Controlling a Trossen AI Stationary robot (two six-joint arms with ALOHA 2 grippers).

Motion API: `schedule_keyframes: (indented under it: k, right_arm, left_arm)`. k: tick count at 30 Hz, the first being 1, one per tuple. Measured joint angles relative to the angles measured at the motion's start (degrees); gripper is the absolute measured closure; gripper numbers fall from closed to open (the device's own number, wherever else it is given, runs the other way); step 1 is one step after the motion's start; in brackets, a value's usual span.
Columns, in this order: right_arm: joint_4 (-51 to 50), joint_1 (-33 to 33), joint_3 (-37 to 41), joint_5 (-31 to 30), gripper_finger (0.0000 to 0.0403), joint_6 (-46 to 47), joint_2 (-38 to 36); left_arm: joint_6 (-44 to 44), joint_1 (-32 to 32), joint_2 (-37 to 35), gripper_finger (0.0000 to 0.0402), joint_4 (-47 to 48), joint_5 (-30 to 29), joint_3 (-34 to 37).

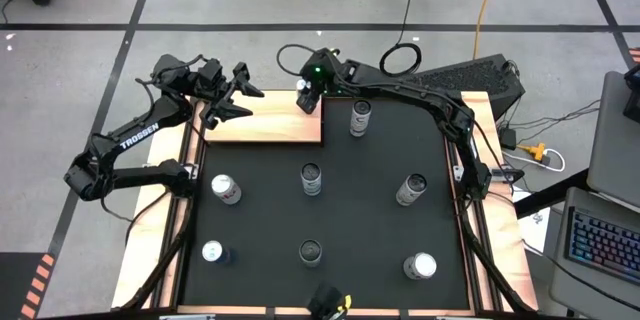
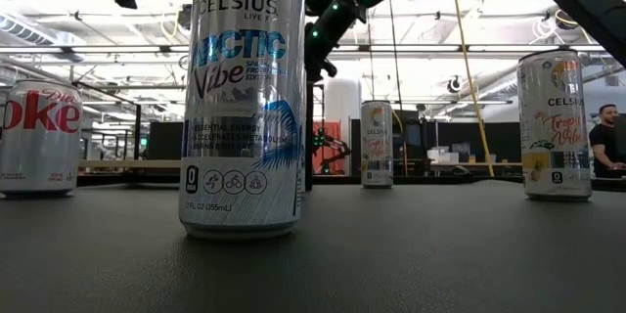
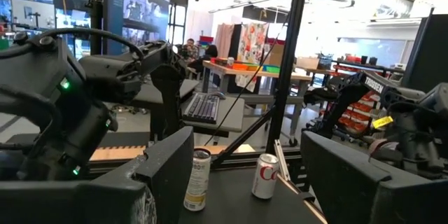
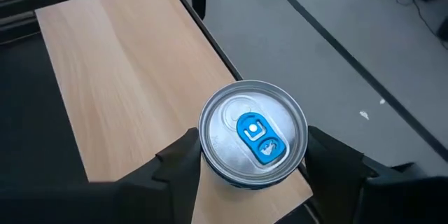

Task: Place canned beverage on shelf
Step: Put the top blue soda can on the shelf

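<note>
While the right gripper (image 4: pixel 252 157) is clamped on a canned beverage (image 4: pixel 253 131), its two dark fingers (image 4: pixel 178 164) are pressed against opposite sides of the can, whose silver lid with a blue tab is seen from above in the right wrist view. The can is held over the light-wood shelf (image 1: pixel 265 120), above the shelf's back right corner; whether its base touches the board cannot be told. In the high view the shelf lies at the far left part of the black mat (image 1: pixel 360 220), and the right gripper (image 1: pixel 310 95) is seen at the shelf's right end. The left gripper (image 1: pixel 232 95) is held over the shelf's far left edge with its jaws spread apart and nothing between them. Seven other cans are stood apart on the mat, among them a Celsius can (image 2: pixel 245 98) nearest the low camera and a Diet Coke can (image 2: pixel 39 137).
</note>
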State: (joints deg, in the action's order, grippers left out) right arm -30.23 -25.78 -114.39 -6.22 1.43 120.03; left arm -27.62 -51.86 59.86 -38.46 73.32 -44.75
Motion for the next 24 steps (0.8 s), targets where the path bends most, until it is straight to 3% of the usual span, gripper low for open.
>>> schedule_keyframes:
  k: [8, 20, 24]
  right_arm:
    - [0.2, 0.0, 0.0, -5.9, 0.0210, 4.9, 0.0]
    - [1.9, 0.2, -0.1, -6.3, 0.0211, 13.1, 0.5]
    - [1.6, 0.7, -0.1, -9.1, 0.0212, 14.3, 2.3]
  left_arm:
    - [0.0, 0.0, 0.0, 0.0141, 0.0, 0.0, 0.0]
    - [0.0, 0.0, 0.0, 0.0141, 0.0, 0.0, 0.0]
    - [0.0, 0.0, 0.0, 0.0141, 0.0, 0.0, 0.0]
